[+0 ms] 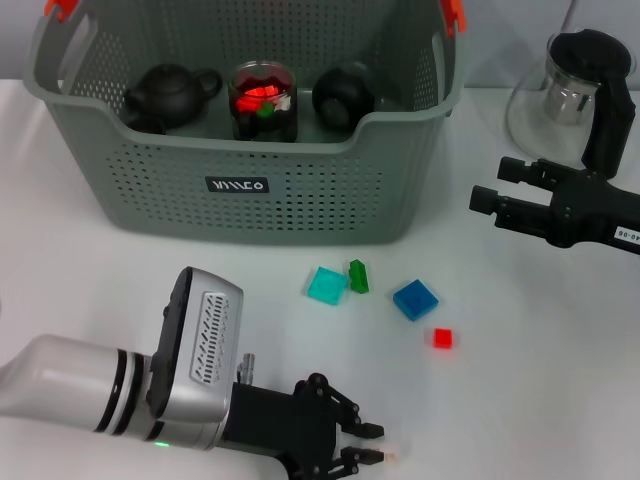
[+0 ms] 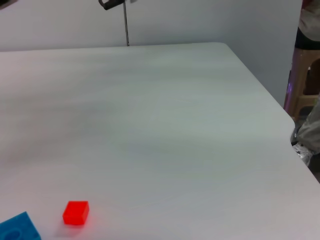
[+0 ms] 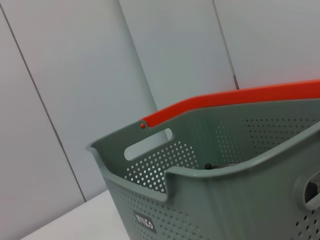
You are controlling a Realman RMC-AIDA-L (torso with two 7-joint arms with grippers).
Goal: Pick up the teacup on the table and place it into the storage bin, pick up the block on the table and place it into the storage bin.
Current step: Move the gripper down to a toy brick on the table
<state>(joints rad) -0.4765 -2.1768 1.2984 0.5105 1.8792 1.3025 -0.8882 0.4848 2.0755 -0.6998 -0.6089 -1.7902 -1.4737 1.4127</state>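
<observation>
Blocks scattered on the counter [image 1: 520, 400] between both arms: red block [image 1: 442, 338] nearest, then blue block [image 1: 415, 299], cyan block [image 1: 326, 285] and green block [image 1: 358, 276] touching at a corner. Closest of all, left pincer [image 1: 372, 444], fingers mostly closed, empty, low over the counter and aimed toward the red block, probably readying a grasp. Farther right, right pincer [image 1: 490, 185] spread, holding nothing, hovering beside the storage bin [image 1: 250, 160]. Inside the bin: two dark teapots and a glass teacup [image 1: 263, 101].
</observation>
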